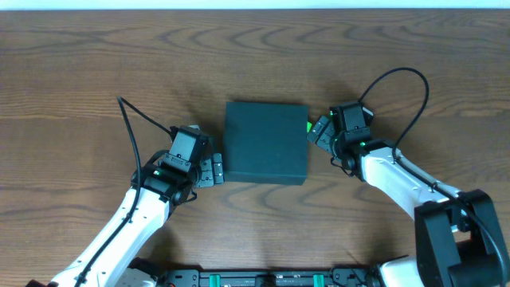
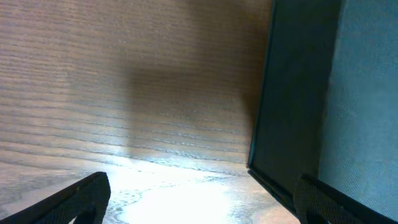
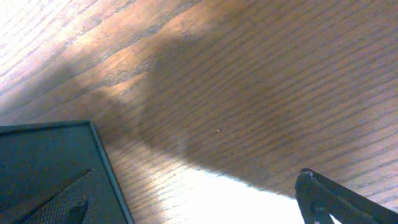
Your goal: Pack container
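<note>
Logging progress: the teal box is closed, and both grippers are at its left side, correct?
Not quite. The container is closed, but only the left gripper is at its left side; the overhead view shows the right gripper at its right side.

So the table (image 1: 80, 72) is dark brown wood with a strong wavy grain running left to right, and its far edge shows as a pale strip along the top of the overhead view. The only thing sitting straight on it is the container (image 1: 265, 143), a matte dark teal square box lying flat with its lid closed. It's about midway between the left and right edges, well away from every corner. Up close, the wood beside the box has a soft shadow and a bright patch of glare nearer the cameras.
</note>
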